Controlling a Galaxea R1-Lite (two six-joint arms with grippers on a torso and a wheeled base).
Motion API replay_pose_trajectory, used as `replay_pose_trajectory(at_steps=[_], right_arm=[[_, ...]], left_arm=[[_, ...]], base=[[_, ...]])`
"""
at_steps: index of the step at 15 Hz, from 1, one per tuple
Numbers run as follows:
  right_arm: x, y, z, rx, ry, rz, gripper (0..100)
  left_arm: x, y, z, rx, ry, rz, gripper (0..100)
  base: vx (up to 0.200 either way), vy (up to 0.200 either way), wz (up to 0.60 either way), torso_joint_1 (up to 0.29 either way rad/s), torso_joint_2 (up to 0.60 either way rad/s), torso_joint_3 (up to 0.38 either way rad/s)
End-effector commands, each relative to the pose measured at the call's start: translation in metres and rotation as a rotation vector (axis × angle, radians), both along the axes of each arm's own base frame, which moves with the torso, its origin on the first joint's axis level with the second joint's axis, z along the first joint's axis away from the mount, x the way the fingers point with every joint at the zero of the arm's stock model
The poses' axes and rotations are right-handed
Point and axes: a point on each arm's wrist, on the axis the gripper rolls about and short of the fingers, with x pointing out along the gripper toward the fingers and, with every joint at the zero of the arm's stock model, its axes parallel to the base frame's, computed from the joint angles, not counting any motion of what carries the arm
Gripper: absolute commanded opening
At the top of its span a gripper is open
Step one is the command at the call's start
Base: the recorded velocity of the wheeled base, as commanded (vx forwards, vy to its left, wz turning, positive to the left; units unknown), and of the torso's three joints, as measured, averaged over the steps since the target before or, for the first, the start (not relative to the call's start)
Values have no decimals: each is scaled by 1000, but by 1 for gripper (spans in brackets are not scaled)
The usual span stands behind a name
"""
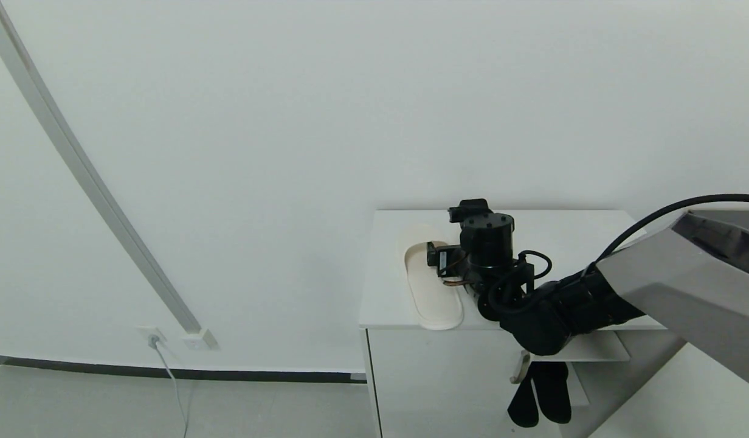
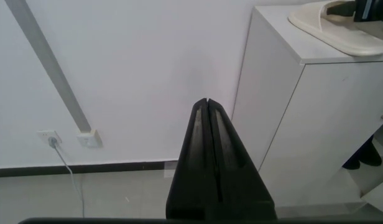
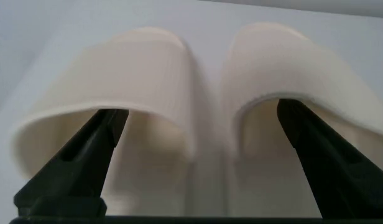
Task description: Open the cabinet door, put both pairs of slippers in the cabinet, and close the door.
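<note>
Two fittings mark the wall left of the white cabinet: a slanting grey trunking and a socket with a cable plugged in. We note black slippers on a shelf inside. On the cabinet's top lie the cream slippers, side by side. The right gripper is spread wide, one finger under each strap. The left gripper, fingers pressed together, hangs beside the cabinet's left wall, apart from it.

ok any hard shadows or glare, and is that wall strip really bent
Head view: even light, faint shadow beside the cream slipper; the wall strip bows toward the corner, likely lens distortion. Left wrist view: it runs straight. Right wrist view: soft shading under the slipper straps.
</note>
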Motion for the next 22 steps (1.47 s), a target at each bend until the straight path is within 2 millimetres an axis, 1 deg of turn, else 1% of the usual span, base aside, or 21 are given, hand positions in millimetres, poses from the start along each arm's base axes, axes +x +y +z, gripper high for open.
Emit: replay_pose_trajectory(at_steps=[1, 3, 8, 9, 13, 15, 17, 18, 19, 20, 22], right_arm=[[5, 1, -9, -10, 14, -3, 100], [8, 3, -11, -7, 12, 0, 100], [22, 4, -9, -1, 3, -7, 100], [22, 4, -9, -1, 3, -7, 0], [22, 5, -9, -1, 4, -6, 0], [20, 6, -5, 4, -3, -1, 0], [11, 2, 6, 10, -13, 3, 0], [4, -1, 16, 18, -22, 10, 0], [4, -1, 16, 18, -22, 10, 0], [-20, -11, 35, 18, -31, 71, 0], [-48, -23, 50, 28, -44, 137, 0]], left_arm=[[0, 0, 0, 1, -1, -1, 0], [0, 0, 0, 1, 1, 1, 0], [0, 0, 0, 0, 1, 3, 0], [0, 0, 0, -2, 1, 3, 0], [0, 0, 0, -4, 1, 3, 0], [0, 0, 0, -4, 0, 3, 0], [0, 0, 0, -4, 0, 3, 0], [0, 0, 0, -4, 0, 3, 0], [0, 0, 0, -4, 0, 3, 0], [0, 0, 0, -4, 0, 3, 0], [0, 0, 0, -4, 0, 3, 0]], base=[[0, 0, 0, 0, 0, 0], [0, 0, 0, 0, 0, 0], [0, 0, 0, 0, 0, 0], [0, 0, 0, 0, 0, 0], [0, 0, 0, 0, 0, 0], [0, 0, 0, 0, 0, 0], [0, 0, 0, 0, 0, 0], [0, 0, 0, 0, 0, 0], [0, 0, 0, 0, 0, 0], [0, 0, 0, 0, 0, 0], [0, 0, 0, 0, 0, 0]])
